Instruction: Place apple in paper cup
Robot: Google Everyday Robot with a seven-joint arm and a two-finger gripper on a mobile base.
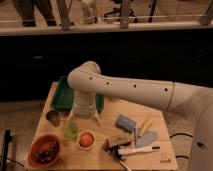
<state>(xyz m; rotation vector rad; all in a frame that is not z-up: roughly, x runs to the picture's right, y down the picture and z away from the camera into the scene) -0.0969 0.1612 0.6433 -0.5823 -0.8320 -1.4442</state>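
Observation:
An orange-red apple (pixel 86 139) sits inside a short white paper cup (pixel 86 145) near the front of the wooden table (pixel 107 111). My gripper (pixel 82 120) hangs from the white arm just above and behind the cup. Its two fingers point down and stand apart, one on each side, with nothing between them. The gripper does not touch the apple.
A small green cup (pixel 71 130) stands left of the paper cup, and a metal cup (pixel 52 117) further left. A red bowl (pixel 45 150) of dark food sits at the front left. A green tray (pixel 64 95) lies behind. A blue-grey sponge (pixel 125 122) and utensils (pixel 135 145) lie to the right.

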